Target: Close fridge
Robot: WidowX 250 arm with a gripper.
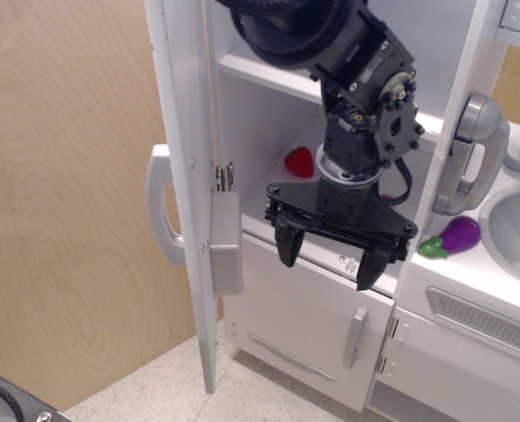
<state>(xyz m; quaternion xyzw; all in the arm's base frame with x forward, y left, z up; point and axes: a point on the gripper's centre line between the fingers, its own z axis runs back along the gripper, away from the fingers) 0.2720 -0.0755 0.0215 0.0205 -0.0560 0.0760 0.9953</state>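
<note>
progress: fridge (268, 132) not closed, the whole swing is left | door (185, 176) wide open, edge-on, left of gripper | gripper (330, 253) released, jaws spread, holding nothing, in front of the opening, apart from door | behind gripper: 1 strawberry (299, 162) on shelf | right: eggplant (453, 237) on the sink surface (497, 286)

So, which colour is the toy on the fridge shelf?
Red strawberry, seen in the only view.
</note>
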